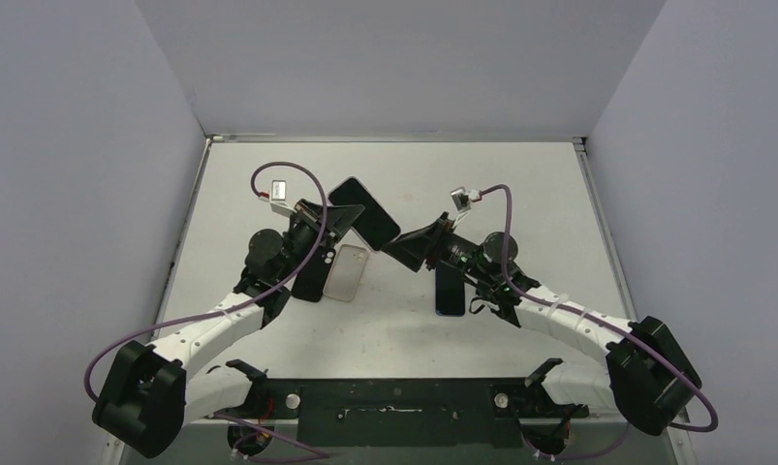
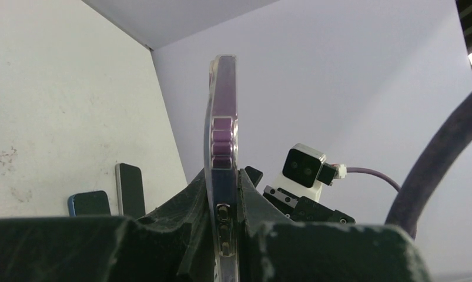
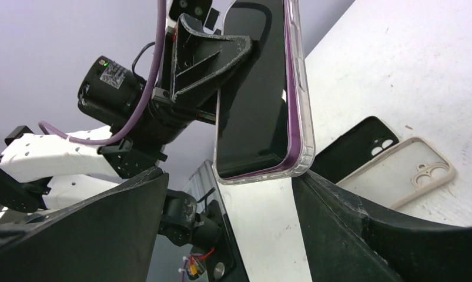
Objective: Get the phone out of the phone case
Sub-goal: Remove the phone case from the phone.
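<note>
- One left gripper [image 1: 338, 221]: its fingers are clamped on the two flat faces of the phone [image 3: 254, 88], holding it roughly flat above the table [image 1: 520, 194].
- Two empty cases lie flat side by side, below the phone and nearer the arm bases: a black case [image 3: 354, 147] and a pale translucent case [image 3: 412, 170].
- One phone, with a dark screen and purple rim, sits inside its clear phone case [image 3: 304, 117].
- One right gripper [image 1: 396, 248]: its fingers are spread wide at the phone's free end and grip nothing.
- Two loose phones lie right of the held phone: a blue phone [image 2: 89, 202] and a black phone [image 2: 130, 189], partly hidden from above by the right arm.
- A sticker [image 3: 113, 73] on the left wrist is too small to read.
</note>
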`<state>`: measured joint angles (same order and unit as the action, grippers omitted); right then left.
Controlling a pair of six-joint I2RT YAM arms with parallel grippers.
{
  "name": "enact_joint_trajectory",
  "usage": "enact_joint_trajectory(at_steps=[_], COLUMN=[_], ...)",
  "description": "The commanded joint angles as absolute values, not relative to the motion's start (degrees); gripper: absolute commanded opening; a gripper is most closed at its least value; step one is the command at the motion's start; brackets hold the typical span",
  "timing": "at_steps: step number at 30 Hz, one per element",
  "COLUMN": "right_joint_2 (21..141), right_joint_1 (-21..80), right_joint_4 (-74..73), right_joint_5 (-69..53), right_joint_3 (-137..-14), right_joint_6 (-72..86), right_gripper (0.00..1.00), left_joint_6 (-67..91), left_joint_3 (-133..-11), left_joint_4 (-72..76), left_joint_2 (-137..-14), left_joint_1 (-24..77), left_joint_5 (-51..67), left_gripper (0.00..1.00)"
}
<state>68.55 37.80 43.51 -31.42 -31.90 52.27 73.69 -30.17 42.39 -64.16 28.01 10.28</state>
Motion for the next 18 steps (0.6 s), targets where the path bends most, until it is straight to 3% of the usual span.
enact_joint_trajectory(at_steps=[1, 6, 18], right_joint_2=[72.2, 75.2, 79.4], right_joint_1=[38.5, 39.0, 39.6], right_joint_4=[54.7, 58.3, 63.9], right_joint_5=[-30.3, -31.5, -34.0], right_joint_3=[-34.0, -35.1, -37.2], right_joint_6=[55.7, 57.2, 57.7], right_gripper=[0.76, 0.73, 0.50], left_joint_6=[77.9, 80.3, 82.5], left_joint_3=[-30.0, -29.1, -29.0], left_joint_4=[53.0, 56.0, 57.5], left_joint_2=[-62.1, -62.7, -63.3], left_joint_1=[29.0, 29.5, 30.1], left_joint_5=[4.9, 3.7, 3.3], left_gripper=[0.00, 0.00, 0.00])
